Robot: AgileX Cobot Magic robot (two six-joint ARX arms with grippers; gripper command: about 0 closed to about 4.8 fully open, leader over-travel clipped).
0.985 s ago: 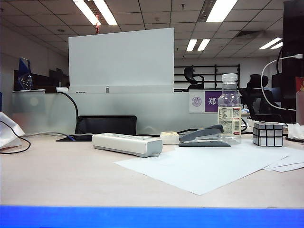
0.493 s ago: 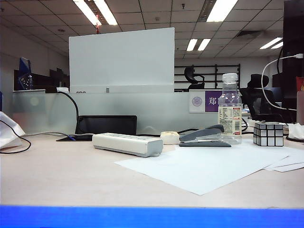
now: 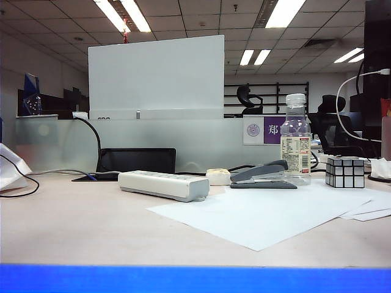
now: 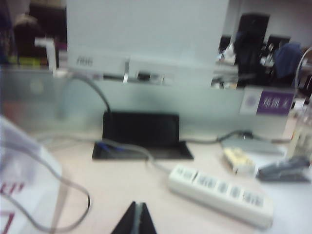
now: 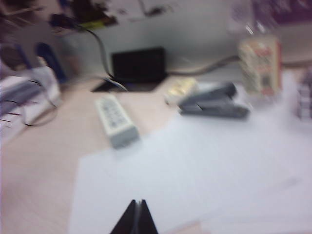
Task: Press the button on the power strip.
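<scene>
The power strip [image 3: 164, 184] is a long off-white bar lying on the desk left of centre, its grey cord trailing off to the left. It also shows in the left wrist view [image 4: 220, 194] and in the blurred right wrist view [image 5: 116, 122]. Its button cannot be made out in any view. My left gripper [image 4: 137, 205] is shut, held above bare desk, short of the strip. My right gripper [image 5: 138, 203] is shut too, hovering over white paper [image 5: 195, 165], well away from the strip. Neither arm appears in the exterior view.
A grey stapler [image 3: 263, 176], a small round cream object [image 3: 218, 177], a water bottle [image 3: 295, 140] and a mirrored cube [image 3: 344, 172] stand behind the paper sheets [image 3: 263, 213]. A black stand [image 3: 135, 161] sits behind the strip. White cloth and a cable [image 4: 29, 185] lie at the left.
</scene>
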